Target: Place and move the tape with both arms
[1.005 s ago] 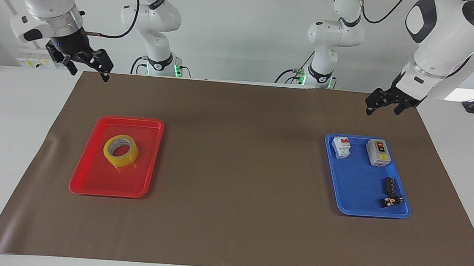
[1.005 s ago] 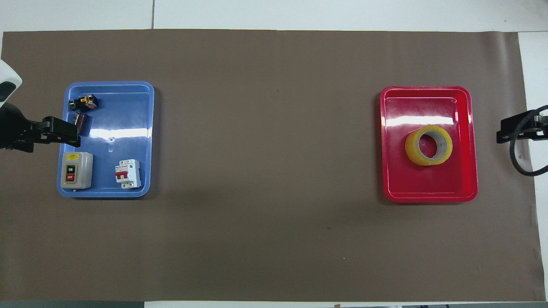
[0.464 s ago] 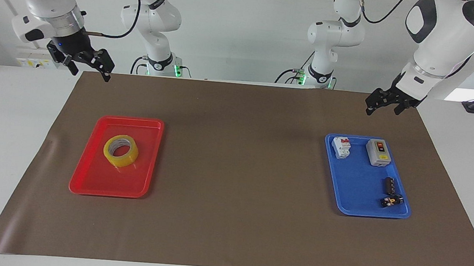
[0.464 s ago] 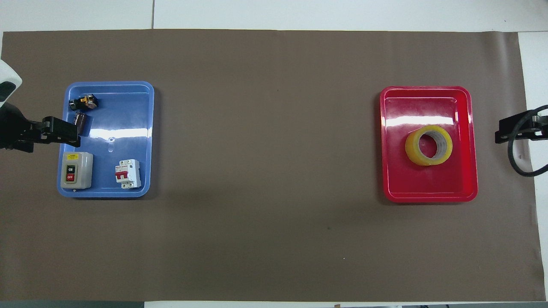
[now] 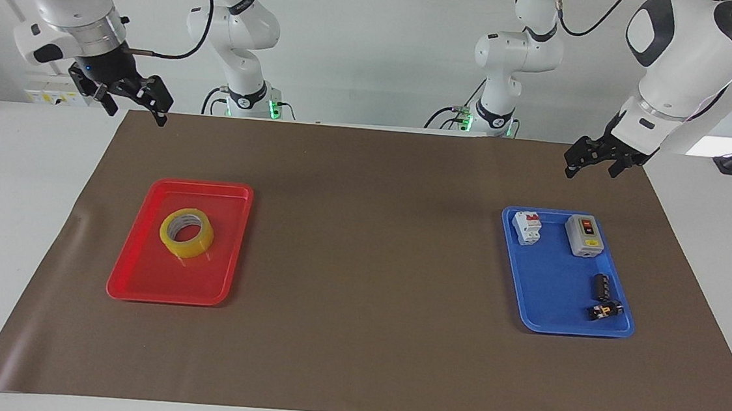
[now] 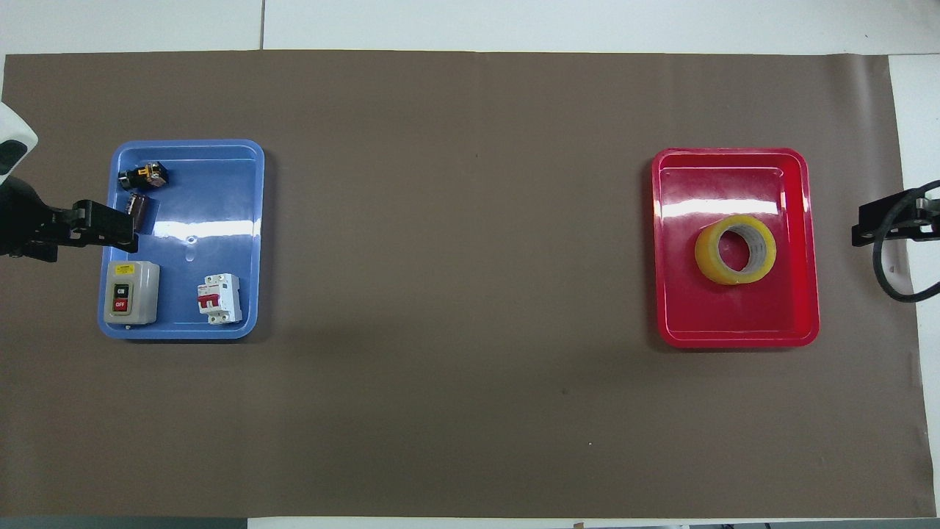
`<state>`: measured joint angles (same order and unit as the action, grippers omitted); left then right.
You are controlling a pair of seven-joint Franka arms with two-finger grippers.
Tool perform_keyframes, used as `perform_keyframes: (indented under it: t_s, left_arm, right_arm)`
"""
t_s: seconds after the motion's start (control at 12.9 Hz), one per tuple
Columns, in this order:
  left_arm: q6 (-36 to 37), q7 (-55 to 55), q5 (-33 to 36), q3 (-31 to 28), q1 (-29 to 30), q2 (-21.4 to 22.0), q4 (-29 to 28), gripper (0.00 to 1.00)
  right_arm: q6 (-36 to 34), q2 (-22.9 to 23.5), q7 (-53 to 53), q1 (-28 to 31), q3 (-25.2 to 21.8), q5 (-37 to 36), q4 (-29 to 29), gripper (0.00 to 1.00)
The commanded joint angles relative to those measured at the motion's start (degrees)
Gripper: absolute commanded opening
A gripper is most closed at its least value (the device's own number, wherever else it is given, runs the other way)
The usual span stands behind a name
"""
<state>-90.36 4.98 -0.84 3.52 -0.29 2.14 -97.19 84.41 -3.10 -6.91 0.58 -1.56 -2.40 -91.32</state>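
The tape [image 5: 187,232], a yellow translucent ring with a whitish core, lies flat in the red tray [image 5: 138,279] toward the right arm's end of the table; in the overhead view the tape [image 6: 735,250] sits near the tray's middle. My right gripper [image 5: 138,114] hangs open and empty, high over the middle of the brown mat's right edge, well apart from the tape. At the other end my left gripper [image 5: 591,171] also hangs open and empty above the mat, high over the blue tray's side.
A blue tray [image 5: 548,298] at the left arm's end holds a grey on/off switch box [image 5: 584,236], a white circuit breaker [image 5: 527,227], a small black cylinder [image 5: 600,286] and a small black connector [image 5: 604,310]. A brown mat [image 5: 368,264] covers the table.
My right gripper has stayed still above the middle of the mat's right edge. The left arm, the tape and both trays have not moved.
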Motion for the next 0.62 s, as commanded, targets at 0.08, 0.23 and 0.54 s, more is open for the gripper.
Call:
perform_keyframes:
  t_s: [0.08, 0.23, 0.54]
  left_arm:
    - [-0.6, -0.7, -1.3, 0.1, 0.7, 1.1, -1.1, 1.0]
    - [-0.6, -0.6, -1.3, 0.1, 0.7, 1.1, -1.1, 1.0]
    - [-0.6, -0.6, -1.3, 0.1, 0.7, 1.1, -1.1, 1.0]
  right_arm:
    - [-0.3, -0.2, 0.1, 1.2, 1.1, 0.6, 0.2, 1.0]
    - [-0.4, -0.2, 0.1, 0.8, 1.1, 0.6, 0.3, 1.0]
    - [-0.4, -0.2, 0.2, 1.2, 1.1, 0.6, 0.3, 1.0]
